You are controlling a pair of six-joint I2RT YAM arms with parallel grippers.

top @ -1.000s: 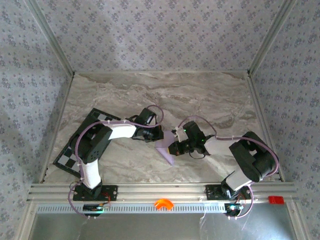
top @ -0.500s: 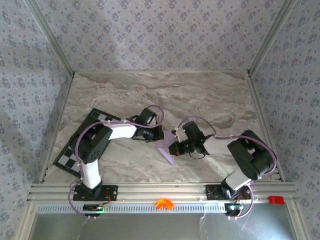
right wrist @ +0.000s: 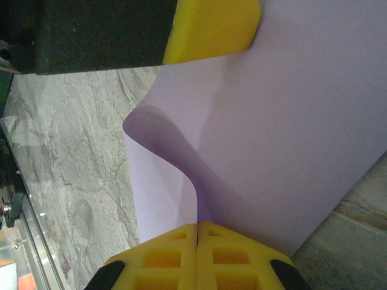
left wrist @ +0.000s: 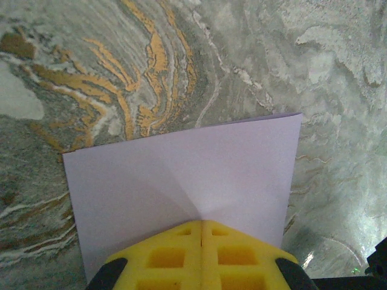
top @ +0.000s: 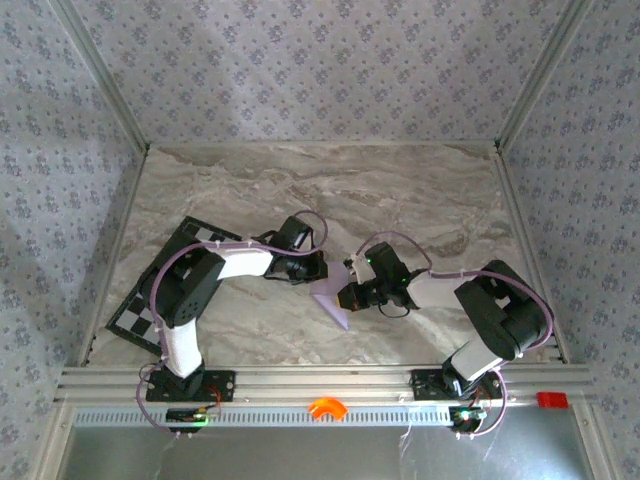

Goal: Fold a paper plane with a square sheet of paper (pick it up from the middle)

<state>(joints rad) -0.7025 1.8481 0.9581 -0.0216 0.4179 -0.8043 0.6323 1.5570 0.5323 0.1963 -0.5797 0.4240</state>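
Observation:
The square sheet of paper (top: 332,302) is pale lilac and is held between the two arms near the table's middle. My left gripper (top: 318,272) is shut on one edge of it. In the left wrist view its yellow fingertips (left wrist: 201,222) meet over the sheet (left wrist: 181,172), and soft creases fan out from them. My right gripper (top: 346,297) is shut on the opposite side. There the paper (right wrist: 290,133) curls up in an S-bend into the closed tips (right wrist: 198,225). The left gripper's yellow finger (right wrist: 211,27) shows at the top. A paper plane is out of view.
A black-and-white checkered board (top: 148,300) lies at the table's left, partly under the left arm. An orange piece (top: 325,407) and a red piece (top: 551,399) sit on the front rail. Patterned walls close in the marble table (top: 330,190) on three sides.
The right wrist has stayed almost in place with the paper. The left arm has held still, and both grippers have stayed shut.

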